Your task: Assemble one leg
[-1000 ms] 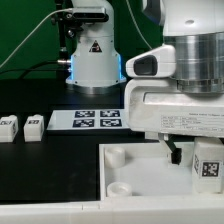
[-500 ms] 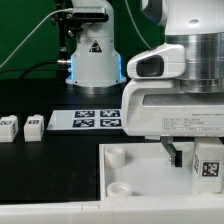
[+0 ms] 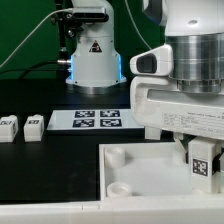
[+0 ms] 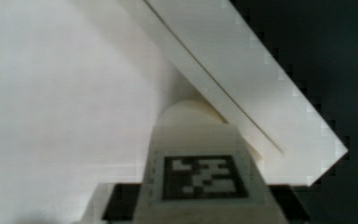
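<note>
My gripper (image 3: 200,160) is shut on a white leg (image 3: 201,160) with a black-and-white tag on its face. It holds the leg upright over the right side of the large white tray-like piece (image 3: 130,165), near a corner. In the wrist view the leg (image 4: 199,165) sits between the dark fingers (image 4: 126,202), its tip close to the tray's raised rim (image 4: 229,70). Two more legs (image 3: 9,126) (image 3: 34,126) lie on the black table at the exterior view's left.
The marker board (image 3: 98,120) lies flat behind the tray. The arm's base (image 3: 92,50) stands at the back with cables. Round sockets (image 3: 116,155) (image 3: 118,188) show at the tray's left corners.
The gripper has closed on the leg. The other legs have not moved.
</note>
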`<state>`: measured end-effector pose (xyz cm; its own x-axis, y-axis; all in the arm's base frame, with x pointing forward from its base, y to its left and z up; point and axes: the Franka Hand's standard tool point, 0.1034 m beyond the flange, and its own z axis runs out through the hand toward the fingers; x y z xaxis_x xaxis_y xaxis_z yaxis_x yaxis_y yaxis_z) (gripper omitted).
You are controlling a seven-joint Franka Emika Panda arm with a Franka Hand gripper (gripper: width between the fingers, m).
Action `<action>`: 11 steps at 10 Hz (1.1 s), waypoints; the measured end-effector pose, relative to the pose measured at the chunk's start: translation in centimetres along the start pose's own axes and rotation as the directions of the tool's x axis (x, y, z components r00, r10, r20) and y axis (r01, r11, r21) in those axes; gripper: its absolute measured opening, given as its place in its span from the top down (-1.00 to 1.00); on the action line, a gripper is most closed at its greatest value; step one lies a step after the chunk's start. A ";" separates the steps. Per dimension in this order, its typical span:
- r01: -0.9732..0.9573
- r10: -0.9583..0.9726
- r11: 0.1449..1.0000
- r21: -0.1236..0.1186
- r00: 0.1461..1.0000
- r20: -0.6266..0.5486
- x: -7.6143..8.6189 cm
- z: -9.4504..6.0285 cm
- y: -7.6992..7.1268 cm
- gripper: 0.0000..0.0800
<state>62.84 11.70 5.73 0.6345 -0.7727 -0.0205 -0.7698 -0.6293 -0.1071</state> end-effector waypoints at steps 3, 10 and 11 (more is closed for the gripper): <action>-0.465 0.464 0.885 0.011 0.885 0.042 -0.3 0.2 -0.2 0.31; -0.816 0.811 0.577 0.024 0.577 0.098 -0.1 0.4 -0.3 -0.15; -0.777 0.772 0.629 0.029 0.628 0.095 -0.1 0.4 -0.3 -0.51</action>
<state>63.02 12.02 5.39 -0.1891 -0.9635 -0.1897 -0.9750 0.2073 -0.0807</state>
